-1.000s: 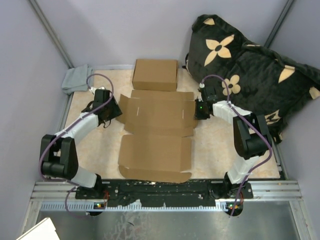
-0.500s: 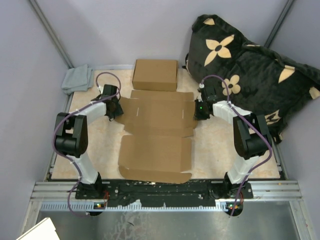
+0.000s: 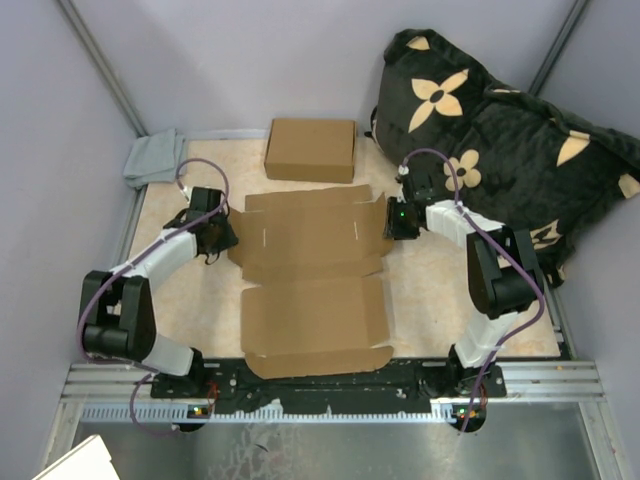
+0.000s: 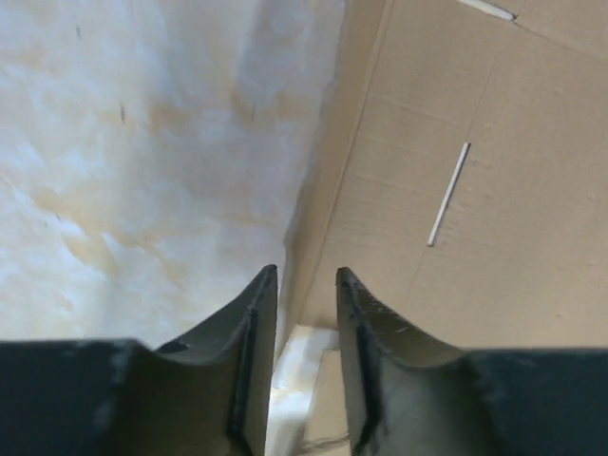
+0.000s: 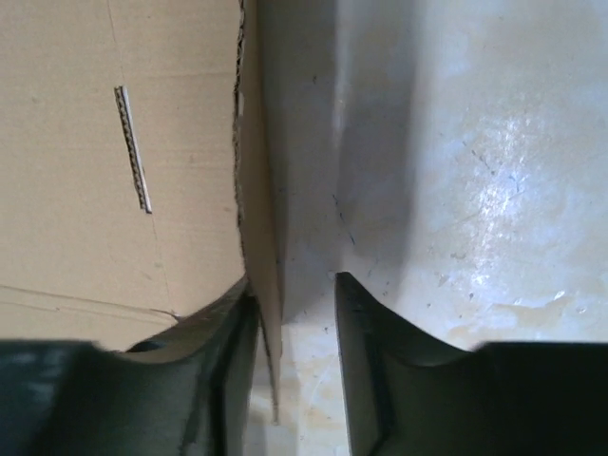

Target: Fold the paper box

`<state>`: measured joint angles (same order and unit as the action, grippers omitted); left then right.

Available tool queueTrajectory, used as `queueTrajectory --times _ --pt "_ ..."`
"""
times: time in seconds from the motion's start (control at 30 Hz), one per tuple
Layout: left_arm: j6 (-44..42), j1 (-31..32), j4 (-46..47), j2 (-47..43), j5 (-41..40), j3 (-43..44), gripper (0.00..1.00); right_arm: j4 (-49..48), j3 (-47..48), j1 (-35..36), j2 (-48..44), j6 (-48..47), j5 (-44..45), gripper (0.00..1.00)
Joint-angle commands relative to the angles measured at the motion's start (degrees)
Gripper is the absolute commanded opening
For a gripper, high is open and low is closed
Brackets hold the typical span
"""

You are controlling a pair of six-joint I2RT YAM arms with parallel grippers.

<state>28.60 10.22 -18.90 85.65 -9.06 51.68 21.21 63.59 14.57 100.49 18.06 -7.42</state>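
The paper box lies unfolded in the middle of the table, a brown cardboard sheet with slits. My left gripper is at its left edge. In the left wrist view the jaws stand narrowly open around the raised left flap, with a gap showing. My right gripper is at the right edge. Its jaws are open: the upright right flap rests against the left finger, clear of the other.
A second, folded brown box sits at the back of the table. A grey cloth lies in the back left corner. A black cushion with tan flowers leans over the right side.
The left jaws have narrowed around the left flap, which now stands up. The right jaws have widened off the right flap. The sheet has shifted a little toward the near edge.
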Motion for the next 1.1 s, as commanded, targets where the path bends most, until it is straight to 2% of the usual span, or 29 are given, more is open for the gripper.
queueTrajectory --times 0.0,0.1,0.17,0.4,0.7,1.07 --pt "0.8 -0.3 -3.7 -3.0 1.9 -0.7 0.46 0.9 1.5 -0.2 -4.9 -0.1 -0.6 0.43" --pt "0.9 -0.3 -6.5 -6.9 0.7 -0.5 0.61 1.8 -0.2 0.1 -12.5 0.3 -0.2 0.60" --pt "1.4 -0.2 -6.8 -11.0 1.6 -1.4 0.63 2.2 -1.9 0.5 -16.3 0.7 -0.1 0.68" --pt "3.0 0.6 1.0 -21.8 16.8 -10.8 0.58 0.7 -9.3 6.5 -21.0 3.9 -1.4 0.64" --pt "2.4 1.2 4.5 -17.8 19.2 -16.3 0.56 -4.8 -17.0 10.5 -18.7 7.7 -0.6 0.60" --pt "0.9 2.0 7.0 -9.5 19.1 -14.7 0.56 -6.5 -14.7 10.9 -12.4 6.3 -1.4 0.59"
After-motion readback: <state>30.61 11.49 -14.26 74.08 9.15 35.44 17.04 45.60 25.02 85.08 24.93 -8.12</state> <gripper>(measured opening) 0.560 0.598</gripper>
